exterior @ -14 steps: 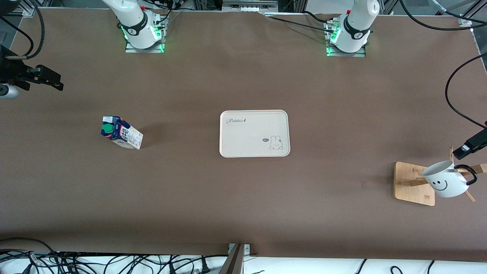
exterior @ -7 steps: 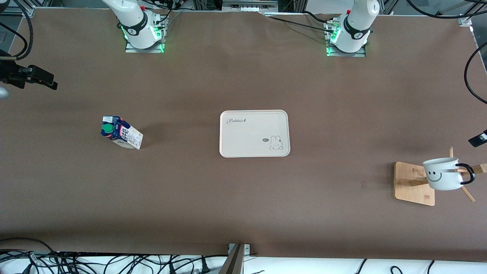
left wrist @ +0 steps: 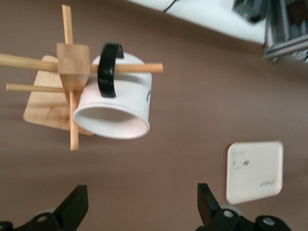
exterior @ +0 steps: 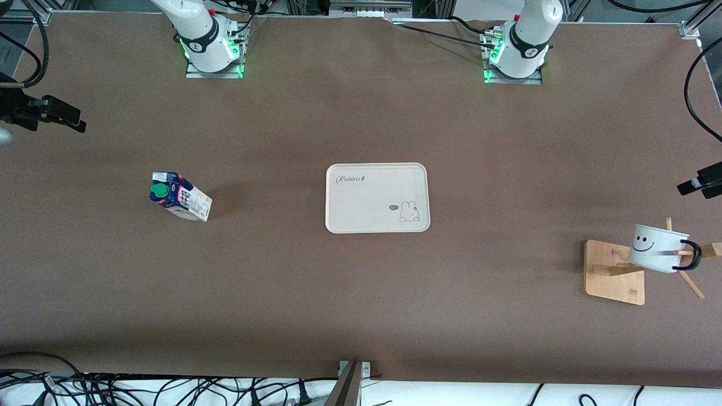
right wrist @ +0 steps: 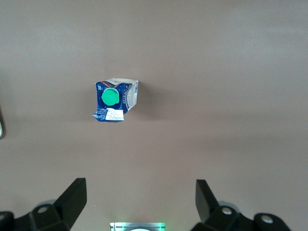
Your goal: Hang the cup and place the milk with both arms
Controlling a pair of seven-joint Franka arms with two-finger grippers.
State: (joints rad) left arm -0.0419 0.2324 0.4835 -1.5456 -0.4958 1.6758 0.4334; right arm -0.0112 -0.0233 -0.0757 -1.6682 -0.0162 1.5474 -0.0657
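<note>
The white cup [exterior: 657, 256] with a smiley face hangs by its black handle on a peg of the wooden rack [exterior: 612, 273] at the left arm's end of the table. It also shows in the left wrist view [left wrist: 120, 110]. My left gripper [exterior: 699, 185] is open and empty [left wrist: 143, 202], in the air apart from the cup. The milk [exterior: 179, 197] stands on the table toward the right arm's end, its green cap showing in the right wrist view [right wrist: 115, 98]. My right gripper [exterior: 56, 115] is open and empty [right wrist: 139, 197], over the table's end, apart from the milk.
A white tray [exterior: 377, 197] with a rabbit drawing lies in the middle of the table and shows in the left wrist view [left wrist: 254, 171]. Cables hang at both ends of the table and along its front edge.
My left gripper has drawn away from the cup toward the table's edge. The cup has swung on its peg and now hangs more level. My right gripper has shifted slightly toward its end.
</note>
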